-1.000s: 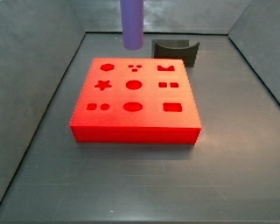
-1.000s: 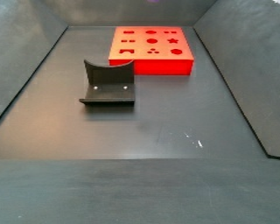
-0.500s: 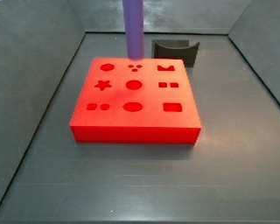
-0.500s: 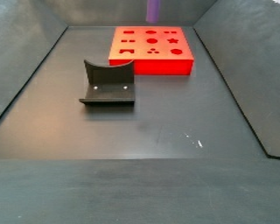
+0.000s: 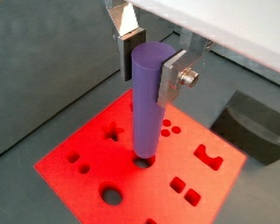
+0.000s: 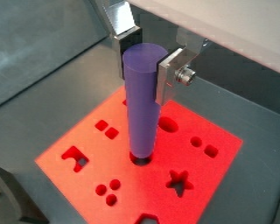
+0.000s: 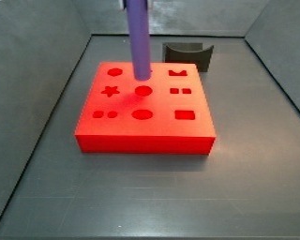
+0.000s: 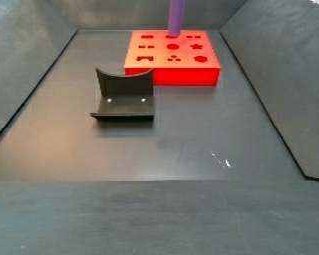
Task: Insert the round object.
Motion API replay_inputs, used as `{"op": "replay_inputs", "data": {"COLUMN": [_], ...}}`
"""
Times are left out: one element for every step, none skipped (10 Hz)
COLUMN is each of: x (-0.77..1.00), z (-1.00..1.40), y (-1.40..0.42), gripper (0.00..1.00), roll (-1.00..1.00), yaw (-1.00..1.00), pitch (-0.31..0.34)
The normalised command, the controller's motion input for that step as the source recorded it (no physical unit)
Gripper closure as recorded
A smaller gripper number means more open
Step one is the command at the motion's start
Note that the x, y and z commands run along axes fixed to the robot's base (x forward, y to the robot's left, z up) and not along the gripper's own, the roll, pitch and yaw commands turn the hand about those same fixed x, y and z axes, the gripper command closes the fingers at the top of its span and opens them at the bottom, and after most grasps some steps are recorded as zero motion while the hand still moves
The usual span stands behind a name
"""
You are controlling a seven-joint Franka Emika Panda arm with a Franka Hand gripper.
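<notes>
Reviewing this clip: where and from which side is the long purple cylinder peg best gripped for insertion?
At its upper end, from straight above, as now: the gripper is clamped on opposite sides of the upright purple cylinder peg. That leaves its lower end free over the round hole in the red block.

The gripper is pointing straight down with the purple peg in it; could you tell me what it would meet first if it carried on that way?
Probably the red block: the purple peg, clamped in the gripper, hangs over a round hole near the block's middle. Alignment looks close, but whether the tip has entered is unclear.
</notes>
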Motion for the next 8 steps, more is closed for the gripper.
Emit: {"op": "replay_inputs", "data": {"x": [0.00,0.04,0.06,0.04,0.08,0.14,0.17,0.21], "z": [-0.41,-0.37,-0.31,-0.29,-0.27,-0.27,-0.25,-0.28], "y": [0.00,0.00,0.00,0.00,0.00,0.00,0.00,0.00], "gripper": [1.00,1.00,1.00,1.00,1.00,1.00,1.00,1.00], "roll": [0.03,0.00,0.00,0.00,0.00,0.00,0.01,0.02], "yaw": [0.00,0.00,0.00,0.00,0.00,0.00,0.00,0.00], "pitch": [0.014,0.000,0.000,0.000,0.000,0.000,0.000,0.000]}}
